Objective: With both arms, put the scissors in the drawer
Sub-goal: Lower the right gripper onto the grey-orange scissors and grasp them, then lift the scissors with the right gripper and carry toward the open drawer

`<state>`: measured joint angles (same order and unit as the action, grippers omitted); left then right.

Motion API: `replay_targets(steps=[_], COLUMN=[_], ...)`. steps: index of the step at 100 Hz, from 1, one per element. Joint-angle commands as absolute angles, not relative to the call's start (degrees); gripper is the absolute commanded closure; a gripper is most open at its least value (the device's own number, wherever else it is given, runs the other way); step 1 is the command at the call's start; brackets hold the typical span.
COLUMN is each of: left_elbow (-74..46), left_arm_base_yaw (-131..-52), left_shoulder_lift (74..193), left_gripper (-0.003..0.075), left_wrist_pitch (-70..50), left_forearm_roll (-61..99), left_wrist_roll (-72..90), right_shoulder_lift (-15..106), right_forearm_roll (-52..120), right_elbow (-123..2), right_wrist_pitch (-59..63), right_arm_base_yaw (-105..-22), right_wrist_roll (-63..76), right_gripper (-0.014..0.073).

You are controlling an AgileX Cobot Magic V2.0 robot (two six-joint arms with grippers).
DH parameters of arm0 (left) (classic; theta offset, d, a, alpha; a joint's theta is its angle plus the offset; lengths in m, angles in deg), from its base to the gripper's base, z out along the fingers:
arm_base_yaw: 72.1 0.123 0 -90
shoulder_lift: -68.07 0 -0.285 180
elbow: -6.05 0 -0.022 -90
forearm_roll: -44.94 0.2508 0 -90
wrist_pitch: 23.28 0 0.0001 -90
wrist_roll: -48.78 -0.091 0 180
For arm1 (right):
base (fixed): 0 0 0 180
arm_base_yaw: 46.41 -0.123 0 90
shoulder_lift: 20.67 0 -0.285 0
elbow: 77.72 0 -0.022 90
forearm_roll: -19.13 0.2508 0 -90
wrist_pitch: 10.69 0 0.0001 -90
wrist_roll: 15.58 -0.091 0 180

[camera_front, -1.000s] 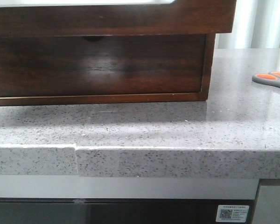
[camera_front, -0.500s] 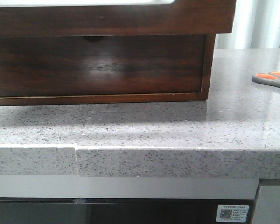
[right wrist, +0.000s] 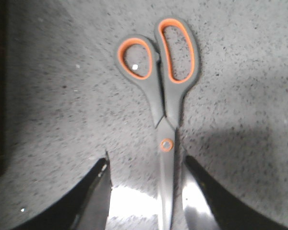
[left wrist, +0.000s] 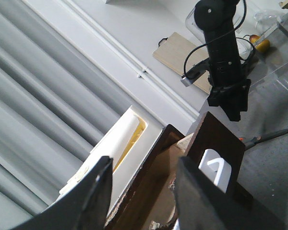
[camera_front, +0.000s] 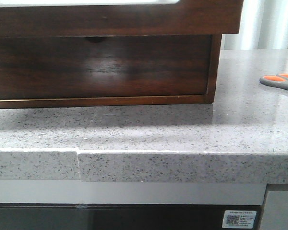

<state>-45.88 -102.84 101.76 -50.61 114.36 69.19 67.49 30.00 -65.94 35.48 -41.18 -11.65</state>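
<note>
The scissors [right wrist: 165, 110], grey handles lined in orange, lie flat on the speckled grey counter [right wrist: 53, 96]. Their blades run between the fingers of my open right gripper [right wrist: 146, 160], close to one finger. In the front view the scissors [camera_front: 281, 81] show at the right edge. The upper drawer front [camera_front: 115, 19] stands out over the lower front [camera_front: 101, 67]. In the left wrist view my left gripper [left wrist: 144, 163] is open above the drawer [left wrist: 216, 143], with its fingers either side of the drawer's wooden wall. That view also shows the right arm [left wrist: 223, 62] above the scissors [left wrist: 269, 136].
The wooden box [camera_front: 212, 72] takes up the counter's left and middle. The counter's front edge [camera_front: 182, 165] has a seam at its left. A white and yellow object [left wrist: 127, 136] lies beyond the box. A wooden board [left wrist: 180, 57] and clear containers [left wrist: 264, 28] sit far off.
A pale reflection on the lower wooden front has dimmed. The scissors and the box have not moved.
</note>
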Motion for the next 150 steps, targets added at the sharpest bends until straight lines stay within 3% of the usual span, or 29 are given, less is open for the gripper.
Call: replay_targets(steps=[1, 23, 44, 88, 128, 136, 150], left_elbow=[-44.2, -44.2, -44.2, -44.2, -44.2, -44.2, -44.2], left_arm_base_yaw=[-103.0, -103.0, -103.0, -103.0, -103.0, -103.0, -103.0], left_shoulder_lift=[102.0, 102.0, 102.0, 102.0, 102.0, 102.0, 102.0], left_gripper=[0.0436, 0.0436, 0.0436, 0.0436, 0.0436, 0.0436, 0.0436], left_wrist_pitch=[-51.7, -51.5, -50.9, -50.7, -50.7, -50.6, -50.3], left_forearm_roll=[111.7, 111.7, 111.7, 111.7, 111.7, 111.7, 111.7], left_wrist_roll=[70.0, 70.0, 70.0, 70.0, 70.0, 70.0, 70.0], right_shoulder_lift=[69.5, 76.3, 80.7, 85.6, 87.7, 87.8, 87.3], right_forearm_roll=[28.2, 27.8, 27.4, 27.3, 27.3, 27.1, 27.1], right_elbow=[-71.2, -75.0, -75.4, -77.2, -77.2, -77.2, -77.2], right_wrist_pitch=[36.4, 39.9, 40.1, 40.8, 42.0, 42.0, 42.0], right_arm_base_yaw=[-41.0, -41.0, -41.0, -41.1, -41.1, -41.1, -41.1], right_wrist_roll=[-11.0, -11.0, -11.0, -11.0, -11.0, -11.0, -11.0], right_gripper=[0.0297, 0.0295, 0.0192, 0.0202, 0.0611, 0.0662, 0.0666])
